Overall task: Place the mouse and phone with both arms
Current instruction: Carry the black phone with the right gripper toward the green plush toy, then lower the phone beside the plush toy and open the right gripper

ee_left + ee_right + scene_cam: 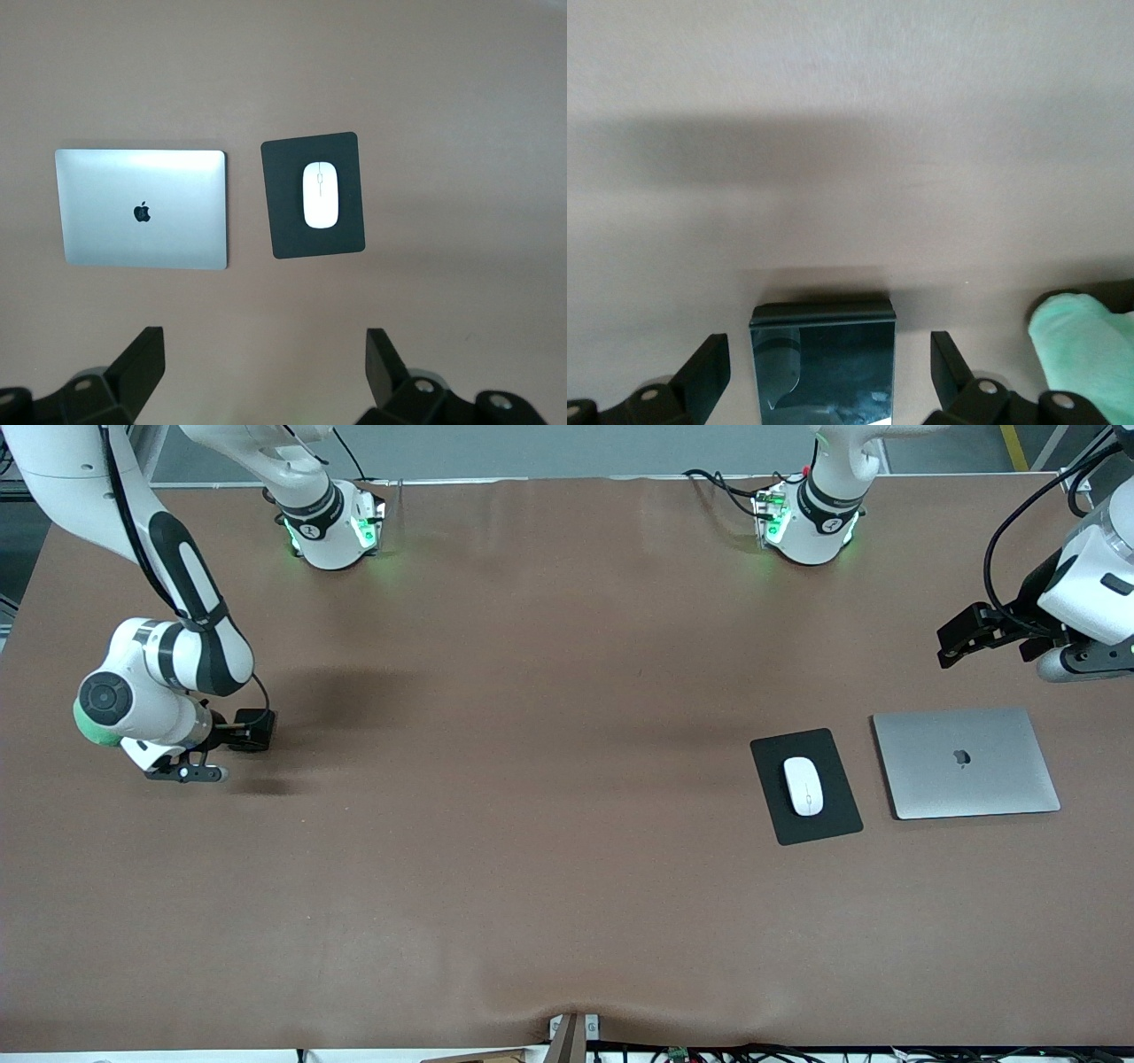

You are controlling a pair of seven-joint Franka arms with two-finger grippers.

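Right gripper (830, 372) is low at the right arm's end of the table, jaws apart, phone (823, 359) between the fingers with gaps on both sides, so not gripped. Phone looks down on the table (532, 868). Best to lift straight up and not clip it on the way out. Left gripper (263, 372) waits open, up over the left arm's end. Mouse (803, 785) sits on the pad (780, 815), beside the laptop (966, 762).

The right gripper (232, 751) is held low over the right arm's end of the table, fingers (709, 372) spread apart. The left gripper (961, 638), apparently raised, is held open.
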